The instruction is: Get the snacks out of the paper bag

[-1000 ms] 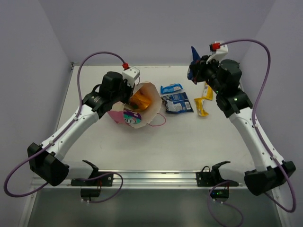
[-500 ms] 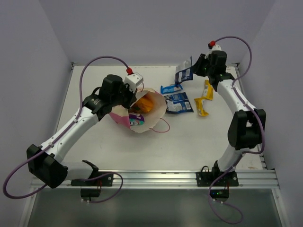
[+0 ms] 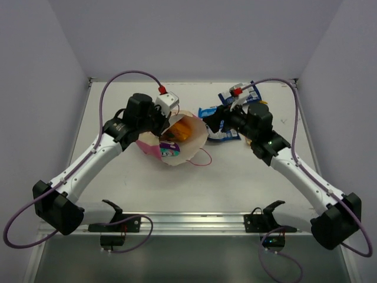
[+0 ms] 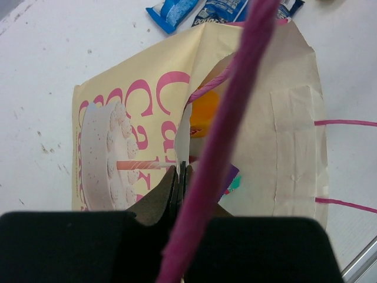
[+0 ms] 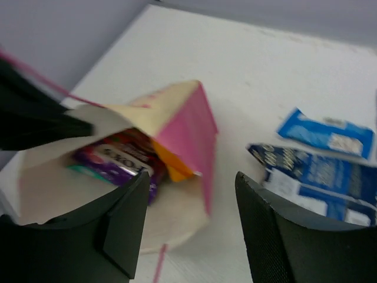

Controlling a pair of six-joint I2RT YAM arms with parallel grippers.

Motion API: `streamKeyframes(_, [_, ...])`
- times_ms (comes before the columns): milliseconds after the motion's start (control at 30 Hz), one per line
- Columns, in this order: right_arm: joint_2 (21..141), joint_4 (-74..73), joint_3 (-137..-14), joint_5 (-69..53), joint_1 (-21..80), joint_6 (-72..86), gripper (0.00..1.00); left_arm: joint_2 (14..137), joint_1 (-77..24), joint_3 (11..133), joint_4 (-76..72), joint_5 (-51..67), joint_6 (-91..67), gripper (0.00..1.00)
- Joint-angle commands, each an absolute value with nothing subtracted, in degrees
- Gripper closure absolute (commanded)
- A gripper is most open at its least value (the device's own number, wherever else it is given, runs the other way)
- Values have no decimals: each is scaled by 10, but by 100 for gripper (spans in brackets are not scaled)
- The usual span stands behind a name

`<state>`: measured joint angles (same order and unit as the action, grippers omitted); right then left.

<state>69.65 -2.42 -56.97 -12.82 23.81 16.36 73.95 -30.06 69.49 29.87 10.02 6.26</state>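
Note:
The paper bag [image 3: 191, 141] lies tipped on its side, mouth toward the right arm. My left gripper [image 3: 160, 125] is shut on its upper rim; in the left wrist view its jaws [image 4: 179, 174] pinch the cream cake-printed paper [image 4: 118, 135]. Inside are an orange snack [image 3: 179, 127], a purple one [image 5: 112, 159] and a teal corner [image 4: 235, 184]. My right gripper [image 3: 214, 120] hovers open and empty just right of the bag mouth [image 5: 194, 218]. Blue-and-white snacks [image 3: 212, 111] [image 3: 227, 133] lie on the table beside it, and another [image 3: 252, 92] farther back.
A pink cord handle [image 3: 202, 154] trails onto the table in front of the bag. Another cord [image 4: 230, 118] crosses close to the left wrist camera. Grey walls enclose the white table [image 3: 177, 188] on three sides; a metal rail [image 3: 194, 221] runs along the near edge.
The right arm swung from the far right corner back toward the bag mouth and its jaws opened, leaving a blue-and-white snack at the back. The left gripper stayed clamped on the bag.

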Motion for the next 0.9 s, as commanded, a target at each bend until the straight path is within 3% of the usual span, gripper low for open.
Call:
streamKeyframes(0, [665, 82, -523, -164, 325, 128, 37, 730, -300, 697, 345, 94, 96, 100])
streamKeyframes(367, [837, 198, -526, -130, 497, 37, 39, 695, -301, 676, 351, 94, 84, 100])
streamKeyframes(867, [997, 274, -533, 57, 558, 72, 40, 690, -303, 613, 288, 98, 18, 100])
